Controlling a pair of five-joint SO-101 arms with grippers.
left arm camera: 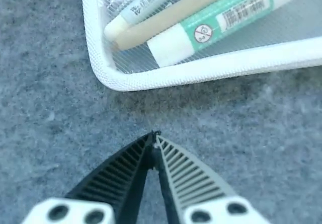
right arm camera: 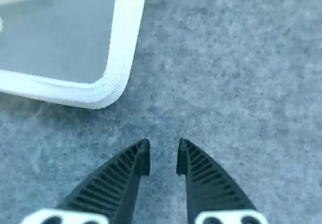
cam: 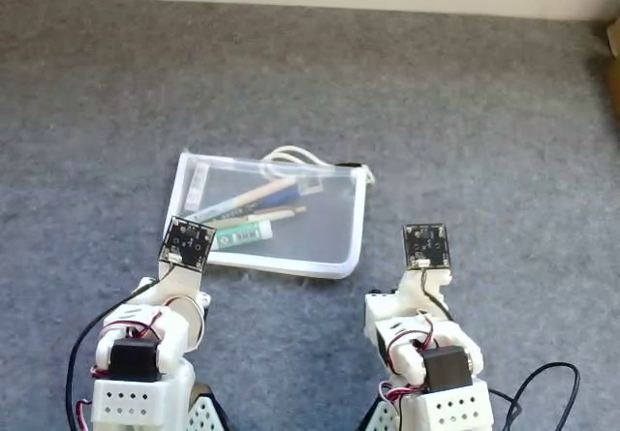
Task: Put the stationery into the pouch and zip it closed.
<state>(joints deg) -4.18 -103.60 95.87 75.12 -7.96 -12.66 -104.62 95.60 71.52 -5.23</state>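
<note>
A clear mesh pouch (cam: 325,235) with a white rim lies flat on the grey carpet. Inside it are a green-and-white glue stick (cam: 242,234) and several pens (cam: 250,199). A white cord (cam: 291,155) loops at its far edge. In the left wrist view, my left gripper (left arm camera: 155,135) is shut and empty, just short of the pouch's near left corner (left arm camera: 108,75), with the glue stick (left arm camera: 221,17) beyond. My right gripper (right arm camera: 162,156) hovers slightly open over bare carpet, just off the pouch's near right corner (right arm camera: 113,85).
Grey carpet (cam: 465,111) spreads around the pouch on every side. Both arm bases (cam: 136,392) stand at the near edge, with black cables trailing beside them. A pale wall edge runs along the far side.
</note>
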